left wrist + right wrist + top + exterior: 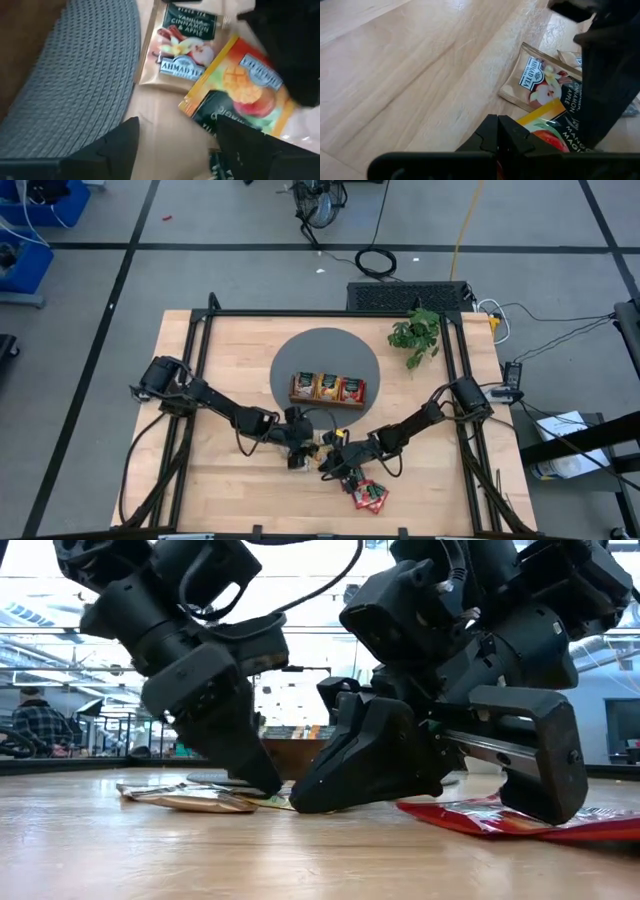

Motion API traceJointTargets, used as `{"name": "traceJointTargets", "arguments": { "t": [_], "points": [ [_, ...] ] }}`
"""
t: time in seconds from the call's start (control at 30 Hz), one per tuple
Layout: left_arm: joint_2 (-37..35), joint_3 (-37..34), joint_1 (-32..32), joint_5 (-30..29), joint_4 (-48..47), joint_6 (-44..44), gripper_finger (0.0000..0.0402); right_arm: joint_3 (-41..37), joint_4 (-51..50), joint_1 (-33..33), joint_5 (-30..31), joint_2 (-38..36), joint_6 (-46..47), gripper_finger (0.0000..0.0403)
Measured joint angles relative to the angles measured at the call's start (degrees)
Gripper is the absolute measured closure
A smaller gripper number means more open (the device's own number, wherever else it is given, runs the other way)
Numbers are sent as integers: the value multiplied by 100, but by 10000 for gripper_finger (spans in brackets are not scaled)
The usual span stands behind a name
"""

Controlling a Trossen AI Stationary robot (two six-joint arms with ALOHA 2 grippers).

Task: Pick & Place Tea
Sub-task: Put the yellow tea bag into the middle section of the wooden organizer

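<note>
left gripper (297,452): hanging low over the near-middle of the table (200,490), fingers spread wide and gripping nothing. In my left wrist view I'm looking past both fingers at two sachets lying flat on the wood.

right gripper (332,460): pressing down right beside the left one, fingers pinched fully together with nothing between them. From table height it looks like it's resting on or right at the edge of the loose sachets, can't say exactly which.

tan sachet (180,47): the vanilla-cinnamon-apple one, lying flat just off the edge of the grey mat (75,90).

orange-yellow sachet (240,95): the mango one, touching the tan one and overlapping its corner a bit. This is the one sitting nearest my open left fingers.

red sachets (368,495): a couple of them lying together toward the front edge, just past the right gripper.

wooden tray (327,388): sitting on the round mat, behind both grippers. All three compartments are showing tea already, tan, orange-yellow and red from what I can make out.

progress: I'm guessing somewhere in the middle. Tray's got some sachets filed, but at least four are lying loose on the table.

what's left: grabbing the loose ones and dropping each in the matching compartment, probably mango first. Nothing's in either gripper right now.

plant (415,332): chilling at the back right, not involved.
</note>
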Motion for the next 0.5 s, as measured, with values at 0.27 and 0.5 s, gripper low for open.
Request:
{"name": "traceJointTargets", "arguments": {
  "t": [0.27,0.5],
  "points": [
    [-7,5,214,772,128,-500,134,-237,366,-74,-143,9,19,403],
    [4,4,168,1165,254,-503,164,-243,377,-74,-129,7,11,403]
  ]
}}
